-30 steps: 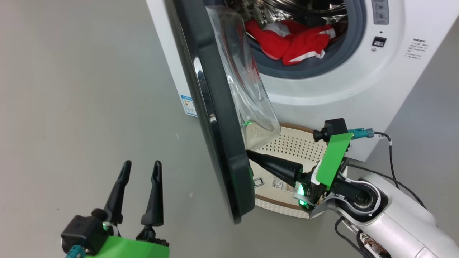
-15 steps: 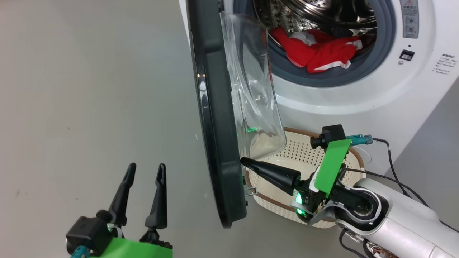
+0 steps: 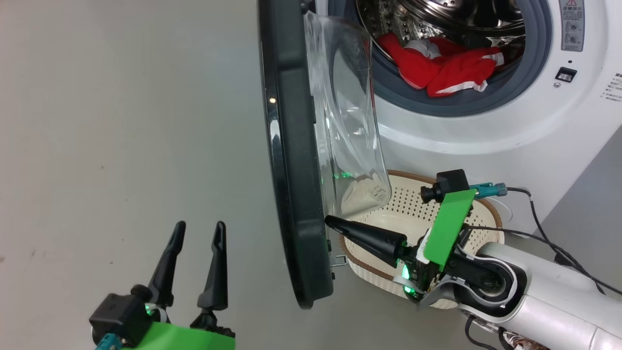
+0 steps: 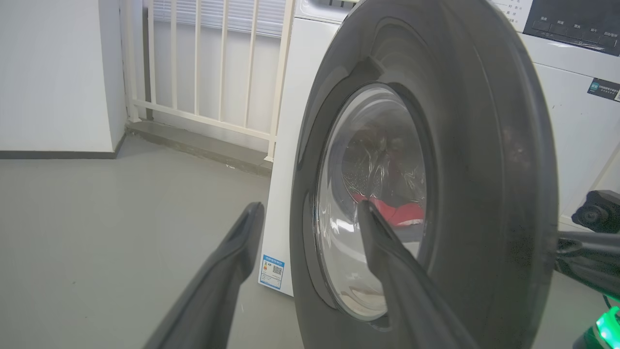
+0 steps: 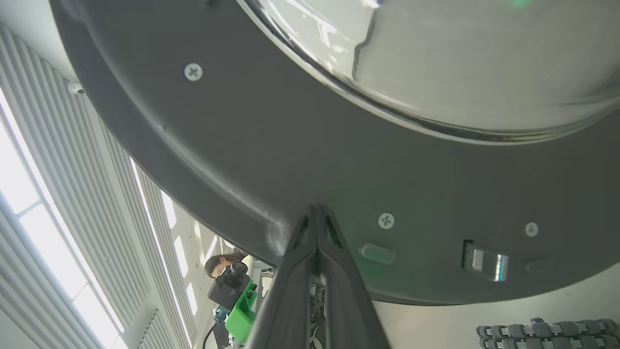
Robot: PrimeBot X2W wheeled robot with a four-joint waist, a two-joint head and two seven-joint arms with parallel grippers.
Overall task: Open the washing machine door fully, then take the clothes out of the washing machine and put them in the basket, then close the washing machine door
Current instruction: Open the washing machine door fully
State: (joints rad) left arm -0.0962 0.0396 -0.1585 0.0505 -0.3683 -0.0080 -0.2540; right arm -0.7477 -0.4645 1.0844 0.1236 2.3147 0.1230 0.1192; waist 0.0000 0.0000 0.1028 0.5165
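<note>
Near left: the left gripper [image 3: 199, 226] stands released and empty, close to the outer face of the washing machine door [image 3: 291, 170]; a door that swings further outward can strike its fingers.

Centre: the door stands edge-on, roughly half open; full opening is judged not yet reached.

Right of the door: the right gripper [image 3: 330, 221] is clenched on nothing, its tip apparently touching the door's inner lower rim (a smooth, sloped surface); the tip can skid off, and the door may then drift back.

Below it: the basket [image 3: 374, 278] sits on the floor just beside the washing machine [image 3: 486, 141]; the right forearm crowds it and can shift it.

Far right: the clothes [image 3: 447, 68] lie in the drum at the grey ring; a loose pull can drop them short of the basket.
</note>
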